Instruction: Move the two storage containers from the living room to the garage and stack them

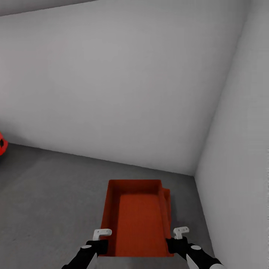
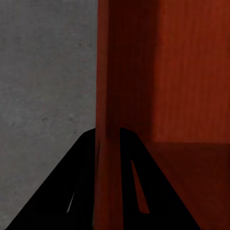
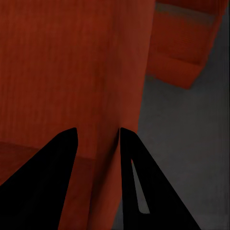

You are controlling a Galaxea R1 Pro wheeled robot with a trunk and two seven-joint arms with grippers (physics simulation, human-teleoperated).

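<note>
In the head view I hold one orange-red storage container low in front of me by its near side walls. My left gripper is shut on the left wall, and the left wrist view shows its fingers either side of that wall. My right gripper is shut on the right wall, which the right wrist view shows between the fingers. The second container lies on the dark grey garage floor, peeking out past the held one's right side.
Pale grey walls meet in a corner just beyond the containers; the right wall runs close alongside. A bit of the red car shows at the far left edge. Open concrete stretches to the left.
</note>
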